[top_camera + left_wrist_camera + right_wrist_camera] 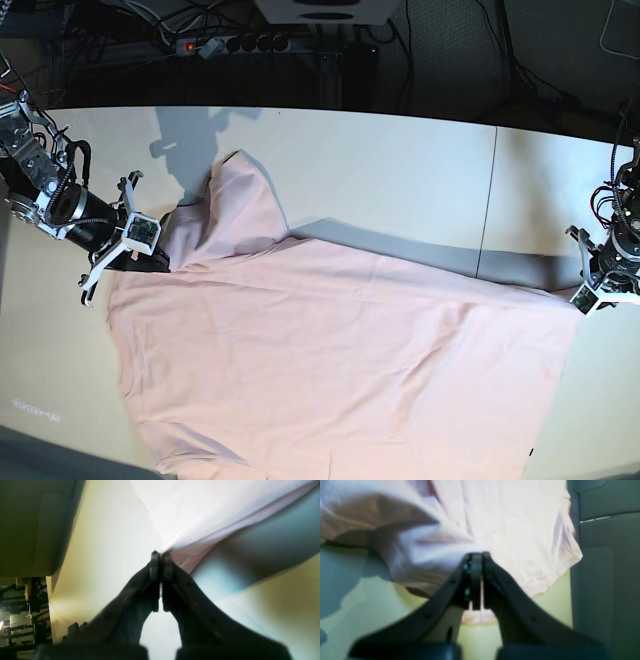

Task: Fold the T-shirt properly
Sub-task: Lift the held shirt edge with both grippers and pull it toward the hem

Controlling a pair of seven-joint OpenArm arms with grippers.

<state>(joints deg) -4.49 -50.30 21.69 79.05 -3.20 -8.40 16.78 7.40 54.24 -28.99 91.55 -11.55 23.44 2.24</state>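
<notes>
No text or label can be read anywhere.

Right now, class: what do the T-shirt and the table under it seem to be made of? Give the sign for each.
T-shirt: soft woven or knitted cloth, probably cotton, matt pale pink; it creases and drapes where each hand lifts it. Table: hard, smooth board, cream, perhaps laminate, with a faint sheen; a straight seam runs across it.
</notes>
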